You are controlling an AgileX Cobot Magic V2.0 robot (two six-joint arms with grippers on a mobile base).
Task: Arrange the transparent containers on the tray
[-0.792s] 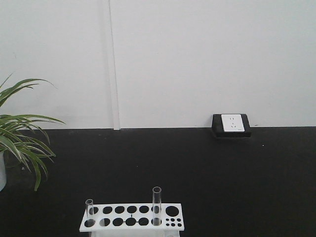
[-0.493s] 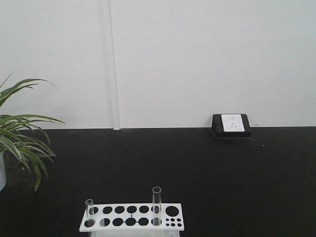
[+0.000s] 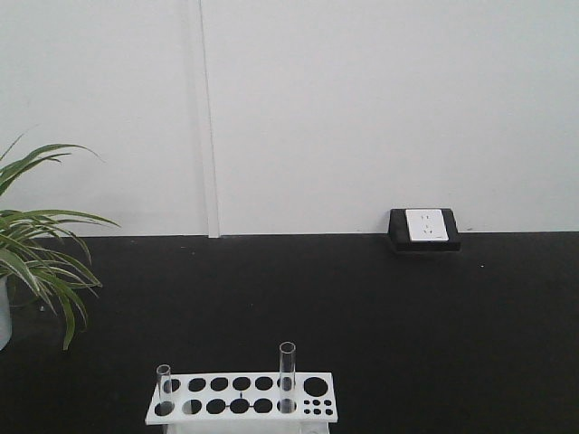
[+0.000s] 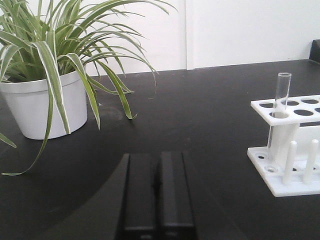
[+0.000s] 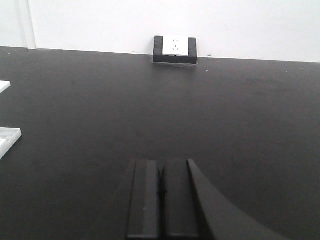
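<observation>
Two transparent containers stand upright in a white holed rack [image 3: 242, 398] near the front of the black table: a short thin tube [image 3: 164, 384] at the rack's left end and a taller, wider tube [image 3: 287, 372] right of its middle. The left wrist view shows one tube [image 4: 281, 107] in the rack's near corner [image 4: 287, 150], right of my left gripper [image 4: 157, 162], which is shut and empty. My right gripper [image 5: 161, 167] is shut and empty over bare table, with the rack's edge [image 5: 7, 140] at far left. The tray is the white rack.
A spider plant in a white pot [image 4: 45, 102] stands left of the rack, its leaves [image 3: 41, 262] hanging over the table. A black-framed white power socket [image 3: 424, 229] sits at the back against the white wall.
</observation>
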